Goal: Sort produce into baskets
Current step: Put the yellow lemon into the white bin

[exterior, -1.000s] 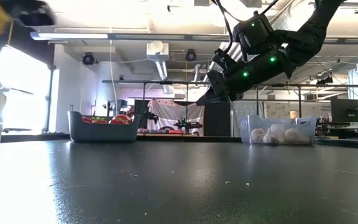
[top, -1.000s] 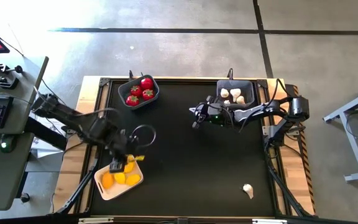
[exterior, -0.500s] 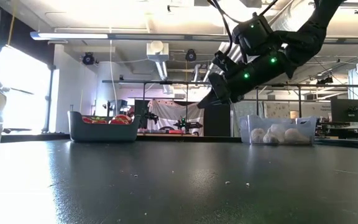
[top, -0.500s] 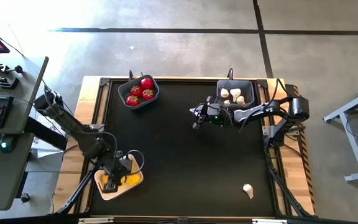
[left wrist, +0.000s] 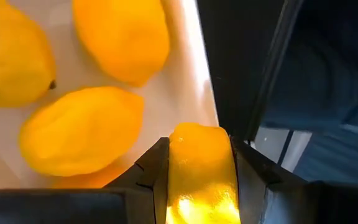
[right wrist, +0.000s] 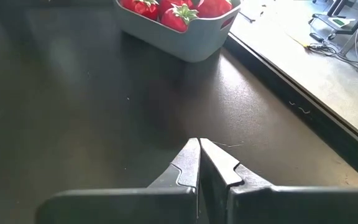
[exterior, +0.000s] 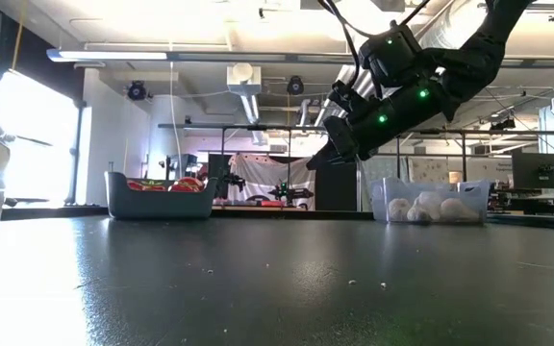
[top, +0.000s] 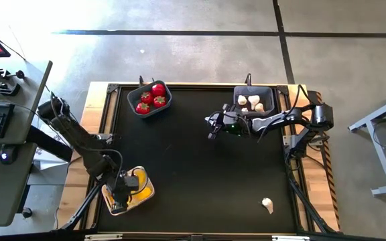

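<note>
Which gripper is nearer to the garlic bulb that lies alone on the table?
Right. The right gripper hangs mid-table beside the dark bin, up-table and well to the left of the lone garlic bulb. The left gripper is across the table over the cream tray, holding a lemon.

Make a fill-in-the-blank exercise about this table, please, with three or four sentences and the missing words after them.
1. The left tool is shut on a yellow ____, held over the cream tray.
2. The red strawberries lie in the ____ bin at the far left of the table.
3. The right tool hangs above the table with its fingers ____.
4. One ____ bulb lies alone on the table near the front right corner.

Missing words: lemon; grey-blue; shut; garlic
</note>
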You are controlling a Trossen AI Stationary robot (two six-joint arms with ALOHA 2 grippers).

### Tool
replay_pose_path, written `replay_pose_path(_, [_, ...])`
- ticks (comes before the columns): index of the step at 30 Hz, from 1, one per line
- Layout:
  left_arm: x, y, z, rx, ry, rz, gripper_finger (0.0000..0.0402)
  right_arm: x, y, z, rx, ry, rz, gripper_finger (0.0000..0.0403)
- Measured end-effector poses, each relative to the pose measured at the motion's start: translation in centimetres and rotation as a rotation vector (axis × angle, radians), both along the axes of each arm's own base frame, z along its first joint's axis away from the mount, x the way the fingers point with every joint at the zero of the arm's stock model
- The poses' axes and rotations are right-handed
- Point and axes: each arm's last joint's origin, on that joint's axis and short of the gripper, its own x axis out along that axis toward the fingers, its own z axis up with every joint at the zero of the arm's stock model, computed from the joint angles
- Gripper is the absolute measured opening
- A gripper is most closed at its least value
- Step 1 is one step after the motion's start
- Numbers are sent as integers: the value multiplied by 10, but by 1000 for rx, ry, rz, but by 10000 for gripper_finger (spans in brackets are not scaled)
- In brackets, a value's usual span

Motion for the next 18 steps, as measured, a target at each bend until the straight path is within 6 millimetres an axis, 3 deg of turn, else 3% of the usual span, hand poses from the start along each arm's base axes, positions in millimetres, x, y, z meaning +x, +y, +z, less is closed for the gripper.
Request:
replay_pose_path(9, [0,1,-10,-10,-17,68,108,0,0,0,-7,4,3,0])
replay_pose_path(18, [-3,3,-12,-6,48,84,223,0,0,0,-13,7,7,0])
